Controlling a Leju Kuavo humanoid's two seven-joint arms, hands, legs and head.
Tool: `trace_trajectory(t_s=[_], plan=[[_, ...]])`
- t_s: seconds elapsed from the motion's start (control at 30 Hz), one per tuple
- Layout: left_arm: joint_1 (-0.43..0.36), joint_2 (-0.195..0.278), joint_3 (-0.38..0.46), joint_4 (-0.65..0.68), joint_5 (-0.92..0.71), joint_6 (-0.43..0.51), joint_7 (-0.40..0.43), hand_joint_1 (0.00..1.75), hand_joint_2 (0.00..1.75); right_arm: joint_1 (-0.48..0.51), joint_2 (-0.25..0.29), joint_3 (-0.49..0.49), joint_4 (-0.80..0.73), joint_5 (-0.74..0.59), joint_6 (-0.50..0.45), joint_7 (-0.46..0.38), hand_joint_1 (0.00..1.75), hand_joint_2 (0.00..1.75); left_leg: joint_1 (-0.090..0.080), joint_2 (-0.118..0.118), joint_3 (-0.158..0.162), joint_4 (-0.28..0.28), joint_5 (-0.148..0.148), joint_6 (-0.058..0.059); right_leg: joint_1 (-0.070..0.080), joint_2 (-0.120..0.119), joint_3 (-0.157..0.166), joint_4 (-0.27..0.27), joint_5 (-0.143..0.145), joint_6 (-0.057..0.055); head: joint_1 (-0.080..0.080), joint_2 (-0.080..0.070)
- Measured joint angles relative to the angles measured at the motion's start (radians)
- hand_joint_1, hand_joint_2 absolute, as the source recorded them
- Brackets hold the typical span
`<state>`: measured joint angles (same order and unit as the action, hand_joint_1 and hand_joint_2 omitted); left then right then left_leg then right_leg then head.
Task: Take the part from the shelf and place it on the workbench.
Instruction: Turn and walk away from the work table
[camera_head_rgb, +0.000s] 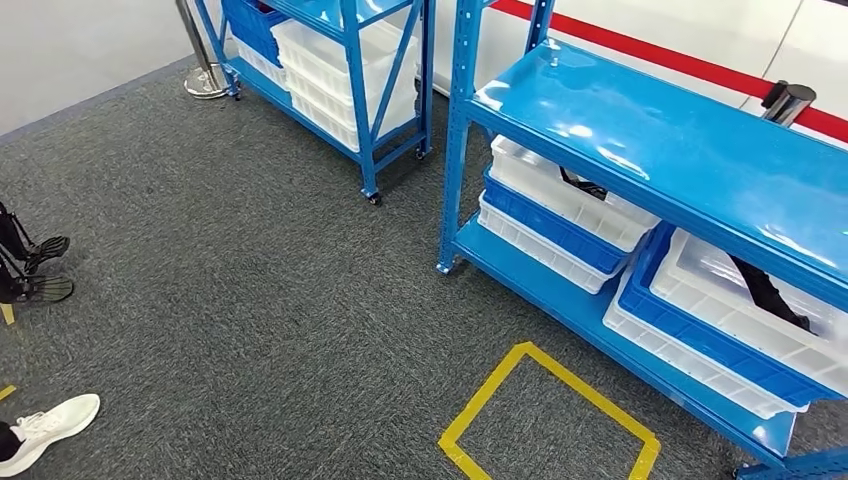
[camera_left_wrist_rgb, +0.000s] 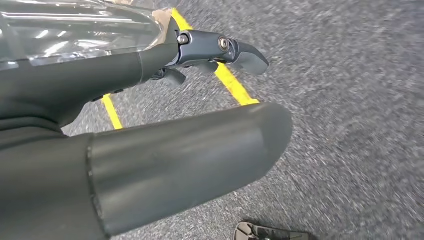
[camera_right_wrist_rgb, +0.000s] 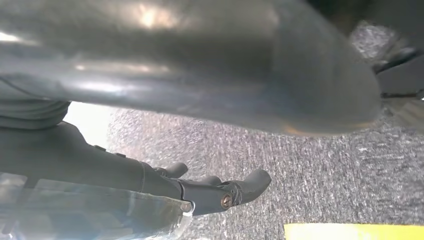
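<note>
**Robot faces a blue shelf, hands empty, part not yet taken**

While the robot stands on the carpet, the likely part (camera_head_rgb: 768, 290) lies in a white bin (camera_head_rgb: 735, 310) on the lower level of the nearest blue shelf (camera_head_rgb: 650, 150). It is a long, dark, narrow piece, resting at a slant inside the bin; its far end is cut off by the shelf top. A second dark piece (camera_head_rgb: 585, 185) lies in the neighbouring white bin (camera_head_rgb: 565, 195), half hidden under the shelf top. Judging by its look, the part is rigid and fairly light, probably smooth plastic or metal, so a grasp around its middle, across the narrow width, seems safest. The low shelf top leaves little room to reach in.

The left hand (camera_left_wrist_rgb: 215, 52) hangs over the floor, holding nothing, its fingers loosely apart. The right hand (camera_right_wrist_rgb: 220, 192) also holds nothing, fingers slightly curled and separate.

The white bins sit stacked on blue trays (camera_head_rgb: 560, 235). Dark grey carpet (camera_head_rgb: 250, 300) covers the floor, with a yellow tape square (camera_head_rgb: 500, 385) just before the shelf. A second blue shelf (camera_head_rgb: 340, 60) with bins stands further back. A person's white shoe (camera_head_rgb: 45, 425) shows at the left.
</note>
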<state>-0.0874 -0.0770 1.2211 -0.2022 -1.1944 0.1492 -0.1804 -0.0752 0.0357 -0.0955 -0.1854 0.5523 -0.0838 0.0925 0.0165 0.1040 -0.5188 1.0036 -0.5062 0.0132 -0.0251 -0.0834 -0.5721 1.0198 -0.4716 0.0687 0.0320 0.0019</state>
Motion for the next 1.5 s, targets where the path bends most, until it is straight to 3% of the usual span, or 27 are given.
trace_trajectory(t_s=[0.03,0.1,0.13,0.2,0.23,0.3,0.37,0.4,0.47,0.53,0.6,0.67,0.73,0.8,0.83,0.87,0.93,0.97,1.03,1.1,1.13,1.2,1.27,1.33,1.4,1.43,1.5], plan=[[-0.001,0.001,0.0,0.0,0.0,0.0,0.0,0.0,0.0,-0.002,0.0,0.0,0.0,0.001,0.0,0.001,0.0,0.0,-0.002,0.011,0.007,-0.001,-0.005,-0.007,0.003,-0.005,0.003,-0.008,0.002,-0.009,-0.001,0.0],[-0.005,0.0,0.0,0.0,-0.001,0.001,0.0,0.0,0.0,-0.002,-0.001,0.0,0.0,0.001,0.0,0.002,0.0,0.0,0.003,0.026,0.02,-0.004,-0.012,-0.021,0.001,0.023,0.003,-0.01,0.004,-0.027,-0.004,0.0],[-0.007,-0.001,0.0,0.0,-0.002,0.0,-0.001,0.0,0.0,-0.002,-0.002,0.0,0.0,0.0,0.0,0.003,0.0,0.0,0.007,0.01,0.02,0.006,-0.024,-0.027,-0.002,0.036,0.004,-0.011,0.006,-0.035,-0.005,0.0],[-0.009,-0.001,0.0,0.0,-0.009,-0.001,-0.005,0.0,0.0,-0.002,-0.002,-0.001,0.0,-0.004,0.0,0.005,0.0,0.0,0.013,-0.052,-0.008,0.08,-0.076,-0.034,-0.008,0.061,0.011,-0.014,0.011,-0.051,-0.007,0.0],[-0.007,-0.001,-0.001,0.0,-0.013,-0.002,-0.007,0.0,0.0,-0.001,-0.002,-0.002,0.0,-0.007,0.0,0.006,0.0,0.0,0.013,-0.082,-0.039,0.147,-0.114,-0.033,-0.005,0.073,0.01,-0.013,0.011,-0.055,-0.008,0.0],[-0.003,0.001,-0.001,0.0,-0.018,-0.004,-0.01,0.0,0.0,0.0,-0.001,-0.004,0.0,-0.011,0.0,0.006,0.0,0.0,0.012,-0.104,-0.107,0.275,-0.163,-0.031,0.002,0.104,0.01,-0.013,0.011,-0.059,-0.008,0.0],[-0.002,0.002,-0.004,0.0,-0.019,-0.006,-0.011,0.0,0.0,0.003,-0.001,-0.005,0.0,-0.013,0.0,0.006,0.0,0.0,0.012,-0.108,-0.123,0.277,-0.129,-0.025,0.005,0.135,0.013,-0.012,0.011,-0.059,-0.008,0.0],[-0.002,0.003,-0.005,0.0,-0.019,-0.006,-0.011,0.0,0.0,0.004,-0.002,-0.005,0.0,-0.012,0.0,0.005,0.0,0.0,0.012,-0.115,-0.104,0.221,-0.087,-0.021,0.006,0.149,0.016,-0.012,0.011,-0.059,-0.008,0.0],[-0.002,0.004,-0.006,0.0,-0.019,-0.005,-0.011,0.0,0.0,0.002,0.0,-0.005,0.0,-0.008,0.0,0.005,0.0,0.0,0.013,-0.156,-0.055,0.087,-0.013,-0.012,0.008,0.177,0.016,-0.01,0.01,-0.056,-0.008,0.0],[-0.002,0.007,-0.007,0.0,-0.019,-0.004,-0.011,0.0,0.0,-0.001,0.002,-0.005,0.0,-0.004,0.0,0.004,0.0,0.0,0.009,-0.18,-0.033,0.023,0.012,-0.005,0.011,0.199,0.009,-0.009,0.01,-0.049,-0.007,0.0],[-0.005,0.006,-0.007,0.0,-0.018,-0.003,-0.011,0.0,0.0,0.001,0.0,-0.005,0.0,-0.003,0.0,0.004,0.0,0.0,0.004,-0.159,-0.03,0.015,0.016,0.005,0.012,0.215,-0.001,-0.011,0.013,-0.035,-0.007,0.0],[-0.008,0.004,-0.008,0.001,-0.015,-0.002,-0.011,0.0,0.0,0.003,-0.001,-0.005,0.0,0.0,0.0,0.004,0.0,0.0,0.003,-0.136,-0.024,0.001,0.025,0.022,0.012,0.182,-0.019,0.018,-0.004,-0.029,-0.005,0.0],[-0.006,0.003,-0.008,0.001,-0.011,0.0,-0.011,0.0,0.0,-0.001,0.0,-0.004,0.0,0.003,0.0,0.004,0.0,0.0,0.002,-0.108,-0.021,-0.006,0.029,0.032,0.013,0.122,-0.071,0.121,-0.056,-0.035,-0.001,0.0],[-0.003,0.002,-0.008,0.001,-0.008,0.0,-0.011,0.0,0.0,-0.005,0.0,-0.004,0.0,0.004,0.0,0.005,0.0,0.0,0.0,-0.078,-0.022,-0.006,0.028,0.034,0.01,0.099,-0.133,0.244,-0.104,-0.033,0.001,0.0],[-0.002,0.002,-0.008,0.001,-0.007,0.0,-0.011,0.0,0.0,-0.004,-0.001,-0.004,0.0,0.004,0.0,0.006,0.0,0.0,0.0,-0.064,-0.022,-0.006,0.027,0.034,0.009,0.096,-0.145,0.269,-0.109,-0.026,0.001,0.0],[-0.002,0.001,-0.008,0.001,-0.006,0.0,-0.011,0.0,0.0,-0.003,-0.001,-0.004,0.0,0.005,0.0,0.007,0.0,0.0,0.001,-0.052,-0.021,-0.005,0.025,0.032,0.007,0.091,-0.134,0.253,-0.098,-0.016,0.001,0.0],[-0.003,-0.001,-0.008,0.001,-0.004,0.0,-0.011,0.0,0.0,-0.001,-0.003,-0.004,0.0,0.006,0.0,0.009,0.0,0.0,0.001,-0.03,-0.015,-0.004,0.02,0.024,0.002,0.058,-0.059,0.119,-0.049,0.003,0.001,0.0],[-0.002,-0.002,-0.008,0.001,-0.004,0.0,-0.011,0.0,0.0,-0.002,-0.003,-0.004,0.0,0.006,0.0,0.009,0.0,0.0,-0.001,-0.019,-0.011,-0.003,0.016,0.018,0.003,0.029,-0.023,0.053,-0.025,0.006,0.002,0.0],[-0.003,0.0,-0.008,0.001,-0.004,0.0,-0.012,0.0,0.0,-0.006,-0.001,-0.005,0.0,0.006,0.0,0.009,0.0,0.0,-0.006,0.002,0.001,-0.002,0.006,0.004,0.006,-0.006,0.012,-0.014,-0.001,-0.007,0.001,0.0],[-0.005,0.0,-0.008,0.001,-0.007,-0.001,-0.014,0.0,0.0,-0.006,-0.001,-0.005,0.0,0.002,-0.001,0.009,0.0,0.0,-0.005,0.022,0.012,-0.005,-0.002,-0.009,0.008,0.015,0.009,-0.013,0.002,-0.027,-0.001,0.0],[-0.007,0.0,-0.009,0.001,-0.009,-0.002,-0.016,0.0,0.0,-0.005,-0.001,-0.006,0.0,-0.001,-0.002,0.009,0.0,0.0,-0.002,0.015,0.016,-0.002,-0.008,-0.016,0.005,0.027,0.01,-0.015,0.003,-0.035,-0.002,0.0],[-0.009,0.0,-0.009,0.001,-0.016,-0.007,-0.019,0.0,0.0,-0.003,-0.002,-0.01,0.0,-0.006,-0.005,0.008,0.0,0.0,0.005,-0.041,-0.002,0.051,-0.051,-0.026,-0.003,0.052,0.015,-0.017,0.009,-0.051,-0.004,0.0],[-0.006,0.002,-0.01,0.001,-0.021,-0.01,-0.02,0.0,0.0,0.0,-0.001,-0.015,0.0,-0.01,-0.008,0.007,0.0,0.0,0.007,-0.096,-0.06,0.179,-0.124,-0.029,-0.001,0.078,0.013,-0.016,0.013,-0.061,-0.005,0.0],[-0.002,0.003,-0.011,0.001,-0.021,-0.012,-0.019,0.0,0.0,0.004,0.0,-0.019,0.001,-0.013,-0.009,0.006,0.0,0.0,0.006,-0.106,-0.114,0.279,-0.154,-0.027,0.003,0.108,0.012,-0.016,0.013,-0.063,-0.005,0.0],[-0.001,0.004,-0.011,0.001,-0.021,-0.012,-0.019,0.0,0.0,0.009,0.0,-0.023,0.001,-0.014,-0.01,0.005,0.0,0.0,0.007,-0.11,-0.107,0.239,-0.101,-0.022,0.005,0.138,0.015,-0.014,0.013,-0.062,-0.005,0.0],[-0.001,0.004,-0.011,0.001,-0.021,-0.012,-0.019,0.0,0.0,0.01,0.0,-0.024,0.001,-0.014,-0.01,0.005,0.0,0.0,0.007,-0.124,-0.08,0.17,-0.057,-0.018,0.005,0.153,0.016,-0.013,0.013,-0.062,-0.005,0.0],[-0.001,0.006,-0.011,0.001,-0.022,-0.012,-0.02,0.0,0.0,0.01,0.001,-0.025,0.001,-0.014,-0.01,0.004,0.0,0.0,0.008,-0.16,-0.032,0.051,0.0,-0.012,0.009,0.178,0.015,-0.01,0.013,-0.058,-0.005,0.0]])
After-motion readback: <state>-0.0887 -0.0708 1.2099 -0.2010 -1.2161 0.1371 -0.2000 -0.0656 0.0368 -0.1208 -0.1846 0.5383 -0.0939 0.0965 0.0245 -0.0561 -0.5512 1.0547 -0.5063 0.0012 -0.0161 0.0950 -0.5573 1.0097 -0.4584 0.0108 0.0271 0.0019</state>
